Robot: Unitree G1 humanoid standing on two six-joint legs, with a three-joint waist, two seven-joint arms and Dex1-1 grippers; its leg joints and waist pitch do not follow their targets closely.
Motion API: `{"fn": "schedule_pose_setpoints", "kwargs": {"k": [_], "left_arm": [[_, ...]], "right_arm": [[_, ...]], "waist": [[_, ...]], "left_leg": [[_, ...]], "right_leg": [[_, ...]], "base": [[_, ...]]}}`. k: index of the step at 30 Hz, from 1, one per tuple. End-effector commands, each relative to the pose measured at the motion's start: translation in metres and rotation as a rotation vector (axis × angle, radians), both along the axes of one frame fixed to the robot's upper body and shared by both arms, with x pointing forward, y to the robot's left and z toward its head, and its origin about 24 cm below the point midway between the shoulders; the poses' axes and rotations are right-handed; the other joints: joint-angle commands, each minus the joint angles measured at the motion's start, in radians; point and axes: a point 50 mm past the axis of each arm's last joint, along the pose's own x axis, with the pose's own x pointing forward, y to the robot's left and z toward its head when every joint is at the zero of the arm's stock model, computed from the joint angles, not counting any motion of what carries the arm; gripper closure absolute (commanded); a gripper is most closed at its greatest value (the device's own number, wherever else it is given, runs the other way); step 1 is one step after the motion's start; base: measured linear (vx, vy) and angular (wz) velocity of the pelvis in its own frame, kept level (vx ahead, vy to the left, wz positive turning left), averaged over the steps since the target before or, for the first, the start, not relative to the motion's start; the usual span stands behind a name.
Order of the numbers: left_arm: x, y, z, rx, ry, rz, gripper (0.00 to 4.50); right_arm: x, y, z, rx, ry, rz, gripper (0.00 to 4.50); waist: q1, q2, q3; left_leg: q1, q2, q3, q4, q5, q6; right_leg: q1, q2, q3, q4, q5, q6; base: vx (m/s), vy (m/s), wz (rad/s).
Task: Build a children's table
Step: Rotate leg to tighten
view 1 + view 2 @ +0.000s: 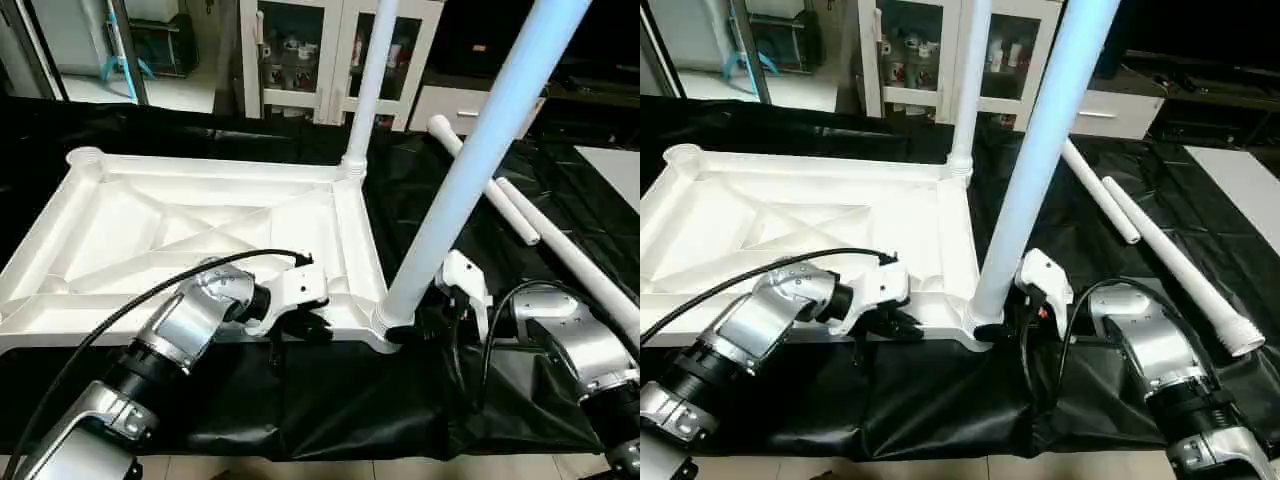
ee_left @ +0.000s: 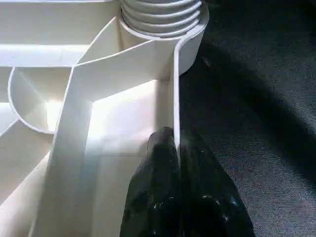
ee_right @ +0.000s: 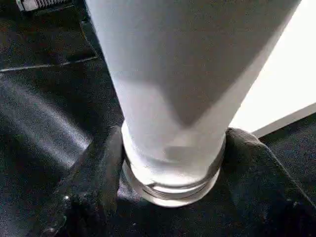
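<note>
The children's table top (image 1: 150, 230) lies upside down on black cloth, ribbed underside up. One white leg (image 1: 370, 80) stands upright in the far right corner socket. A second leg (image 1: 470, 170) stands in the near right socket. My right gripper (image 3: 173, 168) is shut around this leg's threaded base, one finger (image 3: 94, 187) on each side. My left gripper (image 2: 177, 148) is shut on the table top's near rim (image 2: 175, 98), just left of that corner. Two loose legs (image 1: 1100, 195) (image 1: 1180, 265) lie on the cloth to the right.
The black cloth (image 1: 330, 400) covers the work surface down to its front edge. A white panel (image 1: 615, 165) lies at the far right. Glass-door cabinets (image 1: 300, 50) stand behind. An open socket (image 1: 85, 157) sits at the top's far left corner.
</note>
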Motion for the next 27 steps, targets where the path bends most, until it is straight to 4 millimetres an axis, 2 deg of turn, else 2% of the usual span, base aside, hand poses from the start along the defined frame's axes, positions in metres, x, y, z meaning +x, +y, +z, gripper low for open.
{"fn": "schedule_pose_setpoints", "kwargs": {"k": [1, 3, 4, 5, 6, 7, 8, 9, 11, 12, 13, 14, 15, 16, 18, 19, 20, 21, 22, 23, 24, 25, 26, 27], "left_arm": [[-0.006, -0.009, -0.011, 0.009, 0.040, -0.026, 4.50], [-0.005, -0.010, -0.013, 0.012, 0.040, -0.006, 4.50], [-0.004, -0.011, -0.014, 0.010, 0.038, 0.013, 4.50], [-0.002, -0.012, -0.014, 0.006, 0.032, 0.031, 4.50], [0.002, -0.013, -0.013, -0.004, 0.020, 0.063, 4.50], [0.005, -0.015, -0.013, -0.014, 0.010, 0.091, 4.50], [0.009, -0.018, -0.012, -0.026, 0.000, 0.119, 4.50], [0.009, -0.018, -0.012, -0.026, 0.000, 0.119, 4.50], [0.016, -0.025, -0.009, -0.059, -0.008, 0.177, 4.50], [0.018, -0.027, -0.008, -0.067, -0.010, 0.193, 4.50], [0.019, -0.029, -0.007, -0.073, -0.013, 0.209, 4.50], [0.023, -0.033, -0.007, -0.078, -0.020, 0.250, 4.50], [0.027, -0.036, -0.007, -0.075, -0.028, 0.298, 4.50], [0.030, -0.038, -0.007, -0.071, -0.033, 0.331, 4.50], [0.034, -0.044, -0.008, -0.054, -0.061, 0.390, 4.50], [0.036, -0.045, -0.007, -0.054, -0.072, 0.410, 4.50], [0.040, -0.050, -0.007, -0.061, -0.105, 0.469, 4.50], [0.041, -0.051, -0.007, -0.064, -0.114, 0.485, 4.50], [0.042, -0.053, -0.007, -0.065, -0.122, 0.492, 4.50], [0.042, -0.053, -0.007, -0.065, -0.125, 0.493, 4.50], [0.042, -0.055, -0.007, -0.072, -0.122, 0.494, 4.50], [0.041, -0.055, -0.007, -0.076, -0.118, 0.495, 4.50], [0.041, -0.055, -0.008, -0.074, -0.114, 0.487, 4.50], [0.041, -0.055, -0.008, -0.073, -0.113, 0.486, 4.50]], "right_arm": [[-0.007, 0.005, -0.013, 0.000, 0.048, 0.020, 1.80], [-0.003, 0.007, -0.017, 0.014, 0.034, -0.060, 1.80], [0.000, 0.008, -0.020, 0.024, 0.025, -0.127, 1.80], [0.004, 0.009, -0.022, 0.035, 0.019, -0.189, 1.80], [0.009, 0.011, -0.025, 0.061, 0.028, -0.272, 1.81], [0.012, 0.014, -0.027, 0.083, 0.040, -0.334, 1.81], [0.014, 0.017, -0.031, 0.099, 0.058, -0.394, 1.81], [0.014, 0.017, -0.031, 0.099, 0.058, -0.394, 1.81], [0.017, 0.028, -0.039, 0.101, 0.089, -0.485, 1.81], [0.018, 0.032, -0.041, 0.096, 0.093, -0.513, 1.81], [0.020, 0.036, -0.044, 0.090, 0.097, -0.543, 1.81], [0.023, 0.043, -0.048, 0.068, 0.086, -0.606, 1.81], [0.027, 0.049, -0.051, 0.048, 0.077, -0.671, 1.81], [0.030, 0.053, -0.053, 0.035, 0.071, -0.715, 1.81], [0.038, 0.060, -0.057, -0.015, 0.057, -0.864, 1.82], [0.040, 0.062, -0.058, -0.029, 0.053, -0.904, 1.82], [0.043, 0.066, -0.059, -0.059, 0.048, -1.039, 1.82], [0.044, 0.067, -0.060, -0.066, 0.049, -1.076, 1.82], [0.044, 0.068, -0.061, -0.077, 0.047, -1.101, 1.82], [0.044, 0.069, -0.061, -0.084, 0.046, -1.112, 1.82], [0.045, 0.070, -0.061, -0.091, 0.034, -1.119, 1.82], [0.045, 0.071, -0.060, -0.095, 0.025, -1.123, 1.83], [0.046, 0.071, -0.058, -0.075, 0.017, -1.139, 1.83], [0.047, 0.072, -0.058, -0.065, 0.015, -1.146, 1.83]], "waist": [[-0.003, 0.004, -0.055], [-0.005, 0.009, -0.053], [-0.009, 0.008, -0.048], [-0.009, 0.008, -0.048], [-0.014, 0.002, -0.046], [-0.022, 0.006, -0.045], [-0.028, -0.005, -0.046], [-0.032, 0.000, -0.045], [-0.039, -0.005, -0.044], [-0.044, -0.001, -0.042], [-0.047, -0.001, -0.043], [-0.051, 0.003, -0.042], [-0.053, 0.007, -0.043], [-0.057, 0.010, -0.042], [-0.067, 0.009, -0.043], [-0.073, 0.014, -0.045], [-0.077, 0.017, -0.044], [-0.081, 0.017, -0.042], [-0.079, 0.021, -0.042], [-0.079, 0.019, -0.044], [-0.079, 0.018, -0.043], [-0.079, 0.019, -0.042], [-0.078, 0.016, -0.042], [-0.079, 0.018, -0.042]], "left_leg": [[0.004, 0.021, 0.003, -0.061, -0.177, 0.043], [0.005, 0.022, 0.003, -0.063, -0.196, 0.037], [0.003, 0.020, 0.001, -0.070, -0.251, 0.021], [0.003, 0.020, 0.001, -0.070, -0.251, 0.021], [0.006, 0.020, -0.002, -0.072, -0.290, 0.007], [0.007, 0.017, -0.006, -0.074, -0.319, -0.008], [0.003, 0.017, -0.010, -0.076, -0.335, -0.016], [0.004, 0.017, -0.013, -0.078, -0.351, -0.021], [0.005, 0.017, -0.015, -0.077, -0.369, -0.019], [0.009, 0.014, -0.015, -0.075, -0.387, -0.019], [0.005, 0.013, -0.018, -0.075, -0.387, -0.021], [0.000, 0.013, -0.020, -0.078, -0.394, -0.027], [0.003, 0.012, -0.025, -0.078, -0.411, -0.035], [0.003, 0.012, -0.025, -0.078, -0.421, -0.036], [0.006, 0.010, -0.029, -0.078, -0.445, -0.042], [0.008, 0.012, -0.033, -0.081, -0.449, -0.046], [0.003, 0.013, -0.035, -0.084, -0.453, -0.047], [0.009, 0.010, -0.033, -0.083, -0.473, -0.047], [0.015, 0.008, -0.033, -0.081, -0.486, -0.045], [0.018, 0.007, -0.030, -0.079, -0.490, -0.039], [0.013, 0.008, -0.030, -0.083, -0.484, -0.027], [0.011, 0.008, -0.029, -0.084, -0.484, -0.024], [0.012, 0.008, -0.028, -0.084, -0.484, -0.020], [0.013, 0.007, -0.027, -0.084, -0.486, -0.018]], "right_leg": [[0.049, -0.043, 0.035, -0.052, -0.143, -0.222], [0.047, -0.043, 0.035, -0.056, -0.157, -0.222], [0.047, -0.044, 0.033, -0.066, -0.246, -0.202], [0.047, -0.044, 0.033, -0.066, -0.246, -0.202], [0.044, -0.047, 0.031, -0.075, -0.329, -0.179], [0.039, -0.047, 0.031, -0.080, -0.391, -0.159], [0.043, -0.048, 0.027, -0.085, -0.438, -0.134], [0.040, -0.050, 0.025, -0.089, -0.476, -0.116], [0.036, -0.050, 0.024, -0.094, -0.506, -0.103], [0.029, -0.050, 0.023, -0.102, -0.545, -0.090], [0.032, -0.051, 0.022, -0.101, -0.553, -0.086], [0.032, -0.052, 0.019, -0.104, -0.574, -0.075], [0.033, -0.054, 0.014, -0.108, -0.595, -0.064], [0.030, -0.053, 0.014, -0.110, -0.599, -0.064], [0.028, -0.053, 0.006, -0.115, -0.610, -0.061], [0.031, -0.053, 0.004, -0.115, -0.583, -0.070], [0.033, -0.051, 0.003, -0.114, -0.556, -0.074], [0.025, -0.049, 0.003, -0.117, -0.556, -0.071], [0.022, -0.049, 0.002, -0.121, -0.561, -0.069], [0.020, -0.049, 0.004, -0.123, -0.553, -0.070], [0.024, -0.046, 0.007, -0.118, -0.511, -0.077], [0.024, -0.045, 0.008, -0.118, -0.506, -0.077], [0.022, -0.046, 0.010, -0.117, -0.507, -0.077], [0.020, -0.047, 0.012, -0.118, -0.505, -0.078]], "base": [[0.000, 0.000, 0.00], [0.000, 0.000, 0.00], [0.000, 0.000, 0.00], [0.000, 0.000, 0.00], [0.000, 0.000, 0.00], [0.000, 0.000, 0.00], [-0.074, -0.001, -0.06], [-0.055, 0.002, -0.06], [0.000, 0.000, 0.00], [0.000, 0.000, 0.00], [0.000, 0.000, 0.00], [0.000, 0.000, 0.00], [0.000, 0.000, 0.00], [0.000, 0.000, 0.00], [0.000, 0.000, 0.00], [0.000, 0.000, 0.00], [0.000, 0.000, 0.00], [0.000, 0.000, 0.00], [0.000, 0.000, 0.00], [0.000, 0.000, 0.00], [0.000, 0.000, 0.00], [0.000, 0.000, 0.00], [0.000, 0.000, 0.00], [0.000, 0.000, 0.00]]}}
